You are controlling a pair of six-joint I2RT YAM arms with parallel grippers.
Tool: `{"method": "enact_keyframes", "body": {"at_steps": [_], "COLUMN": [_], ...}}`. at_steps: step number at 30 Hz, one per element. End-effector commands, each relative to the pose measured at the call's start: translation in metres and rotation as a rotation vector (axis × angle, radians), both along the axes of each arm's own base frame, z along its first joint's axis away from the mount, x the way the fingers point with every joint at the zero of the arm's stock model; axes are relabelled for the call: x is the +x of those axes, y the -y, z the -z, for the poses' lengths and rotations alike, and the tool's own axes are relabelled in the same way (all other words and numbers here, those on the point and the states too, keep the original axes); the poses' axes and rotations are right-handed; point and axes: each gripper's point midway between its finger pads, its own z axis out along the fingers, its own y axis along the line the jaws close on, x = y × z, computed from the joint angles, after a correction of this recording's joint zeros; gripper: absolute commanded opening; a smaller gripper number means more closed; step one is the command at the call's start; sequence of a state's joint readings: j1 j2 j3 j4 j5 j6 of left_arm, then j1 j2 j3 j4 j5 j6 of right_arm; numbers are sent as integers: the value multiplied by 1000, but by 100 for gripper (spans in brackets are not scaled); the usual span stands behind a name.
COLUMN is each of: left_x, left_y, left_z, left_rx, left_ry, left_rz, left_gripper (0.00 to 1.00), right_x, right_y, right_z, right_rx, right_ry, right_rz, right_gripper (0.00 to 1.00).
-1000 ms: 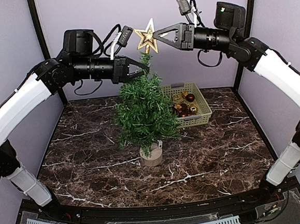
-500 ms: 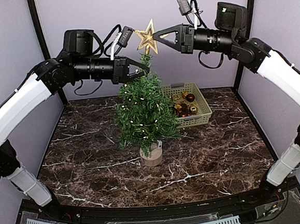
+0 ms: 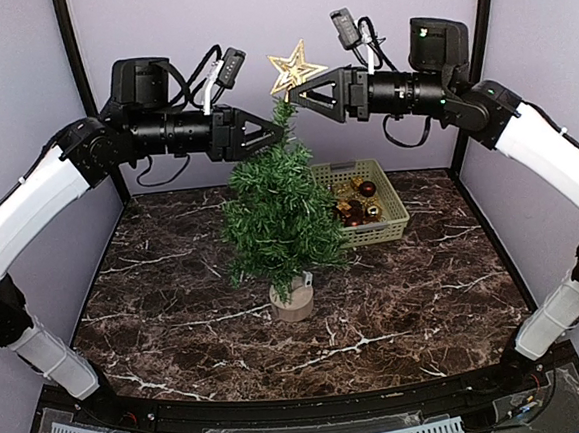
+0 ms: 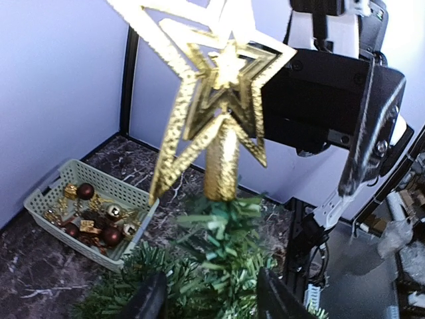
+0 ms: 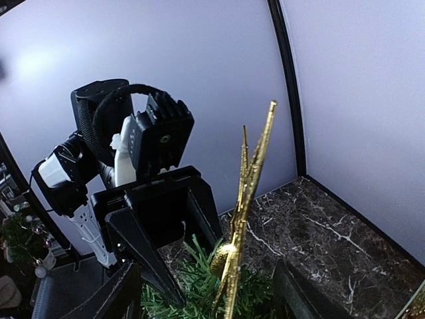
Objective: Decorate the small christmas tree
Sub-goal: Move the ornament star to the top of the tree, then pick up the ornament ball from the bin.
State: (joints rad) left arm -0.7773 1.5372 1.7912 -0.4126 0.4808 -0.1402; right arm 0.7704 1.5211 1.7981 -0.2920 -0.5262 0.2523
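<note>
Withdrawing each arm straight outward should keep the gold star (image 3: 296, 72) seated; it leans on the tip of the small christmas tree (image 3: 279, 212), mid-frame. At upper centre, left gripper (image 3: 281, 130) and right gripper (image 3: 295, 94) stand parted, holding nothing.

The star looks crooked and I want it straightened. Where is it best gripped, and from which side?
Probably at the gold star's lower middle, just above its tubular stem, coming from the right gripper's side: there the flat star stands edge-on between the open fingers, so they close on its broad faces, not thin points.
</note>
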Motion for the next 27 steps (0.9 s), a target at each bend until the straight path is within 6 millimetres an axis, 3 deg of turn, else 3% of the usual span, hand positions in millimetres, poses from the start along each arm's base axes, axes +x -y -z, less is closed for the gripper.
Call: {"method": "enact_keyframes", "body": {"at_steps": [1,5,9,13,19,24,27], "left_x": [-13,-15,-12,-1,19,30,33], "left_y": [-21,-33,-55,-84,-123,-153,-165], "left_z": [-28,-32,-36,-21,37,89,111], "left_rx": [-48,-51,-50,-25,-5,-6,-8], "left_ry": [67,76,73,14,-149,-259,-277], "left_rz": [-38,-86,-192,-323,-453,-552,-595], "left_gripper": [56,65,71,74,75,75,75], "right_x": [-4,5,-1,5,42,81,111], "right_y": [19,36,66,101,150,165,169], "right_z": [-28,-28,-34,-15,53,127,178], "right_rx": [75,91,128,123,54,-77,-180], "right_ry": [45,32,44,-12,-172,-297,-371], "right_rz": [67,173,272,415,606,688,726], "right_gripper": [77,86,90,92,93,88,83]}}
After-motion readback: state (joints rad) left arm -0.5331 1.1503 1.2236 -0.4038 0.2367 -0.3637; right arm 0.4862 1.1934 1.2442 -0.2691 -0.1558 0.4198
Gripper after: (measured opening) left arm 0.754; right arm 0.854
